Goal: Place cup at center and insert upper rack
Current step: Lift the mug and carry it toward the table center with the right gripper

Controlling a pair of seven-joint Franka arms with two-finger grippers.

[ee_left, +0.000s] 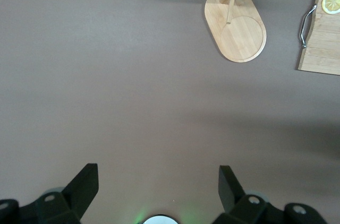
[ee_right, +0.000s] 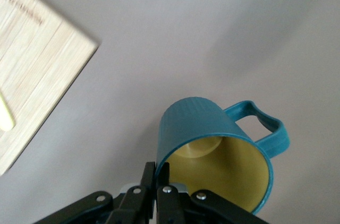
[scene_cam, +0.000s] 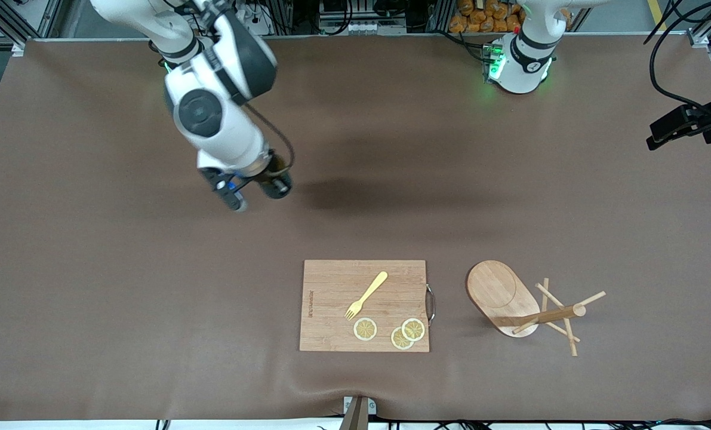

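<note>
Step 1: right gripper, fingers pinching teal cup rim, over bare tabletop; next, lower it at center. Left gripper waits, fingers wide; mug tree untouched.

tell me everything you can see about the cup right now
The cup is a teal mug with ribbed sides, a looped side handle and a yellowish inside. It looks like plastic or glazed ceramic. It hangs in the air, tilted, its mouth toward the wrist camera. The right gripper pinches its rim, one finger inside and one outside, above bare table, farther from the front camera than the cutting board.
</note>
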